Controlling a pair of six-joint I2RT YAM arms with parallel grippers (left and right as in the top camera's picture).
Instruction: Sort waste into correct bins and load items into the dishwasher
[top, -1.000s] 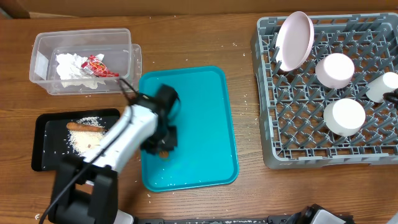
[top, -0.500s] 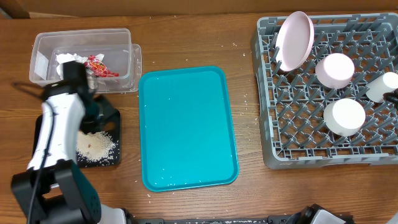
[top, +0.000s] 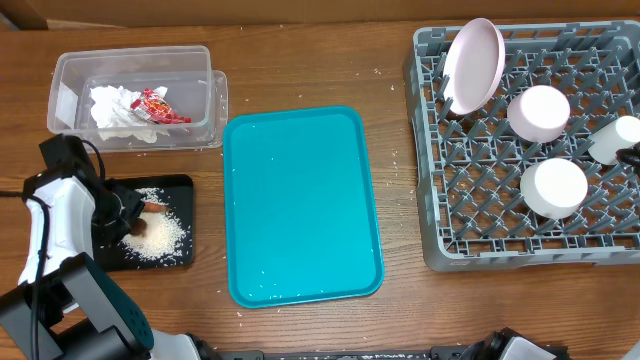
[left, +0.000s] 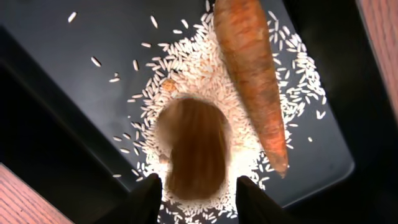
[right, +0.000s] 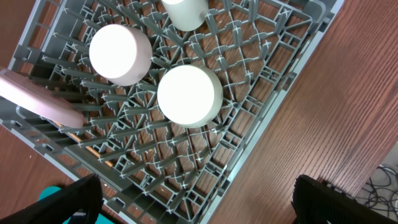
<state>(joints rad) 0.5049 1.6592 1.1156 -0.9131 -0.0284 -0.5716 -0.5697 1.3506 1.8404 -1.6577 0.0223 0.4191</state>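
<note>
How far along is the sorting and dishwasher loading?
Nearly finished. Done: napkin and wrapper lie in the clear tub; a plate and three cups stand in the rack; the teal tray is bare. In hand: the left gripper hangs over the black tray with the brown lump between its fingers, beside carrot and rice. Nothing else seems left.

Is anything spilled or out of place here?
Yes: a few stray rice grains lie on the bare wooden table, some between the teal tray and the rack, outside the black tray that holds the rice pile. Nothing else looks odd.
</note>
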